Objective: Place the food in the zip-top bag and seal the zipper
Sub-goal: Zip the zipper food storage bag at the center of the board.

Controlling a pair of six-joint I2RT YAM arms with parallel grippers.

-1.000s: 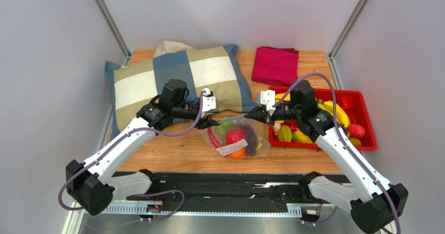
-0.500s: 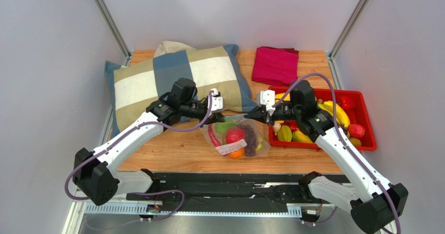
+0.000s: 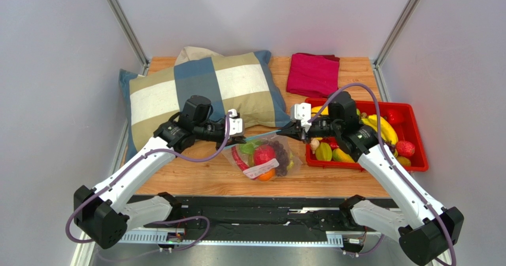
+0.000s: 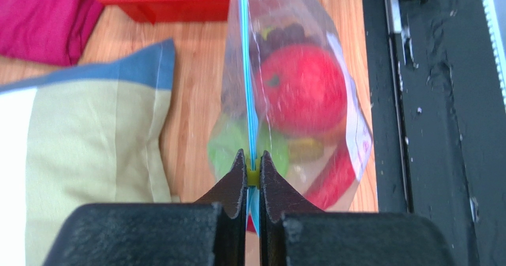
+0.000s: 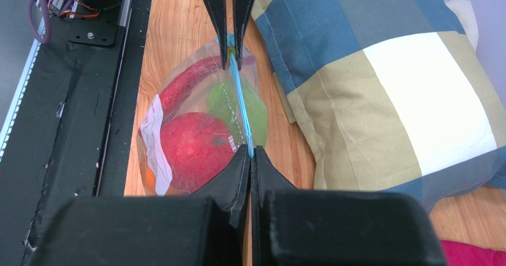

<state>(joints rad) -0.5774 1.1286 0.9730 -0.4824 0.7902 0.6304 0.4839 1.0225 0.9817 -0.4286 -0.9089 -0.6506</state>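
The zip-top bag [image 3: 265,157] hangs just over the wooden table between my two grippers, its teal zipper [image 3: 267,137] stretched taut. Food inside it: a red apple [image 4: 303,88], a green mango [image 5: 228,103], purple grapes [image 3: 283,153], an orange piece [image 3: 267,174] and a long red piece [image 5: 184,83]. My left gripper [image 4: 253,159] is shut on the zipper's left end, at a small yellow slider [image 4: 253,177]. My right gripper [image 5: 250,153] is shut on the zipper [image 5: 240,106] at its right end. A white label [image 5: 155,134] is on the bag's front.
A checked pillow [image 3: 202,94] lies just behind the bag, with a magenta cloth [image 3: 313,74] at the back. The red tray [image 3: 418,159] on the right holds bananas [image 3: 383,129], mangoes [image 3: 324,152] and other food. A black rail [image 3: 255,209] runs along the table's near edge.
My left gripper's jaws have shut on the zipper's left end, then drawn back left, and the bag has shifted slightly left with it. The right gripper has stayed shut on its end.
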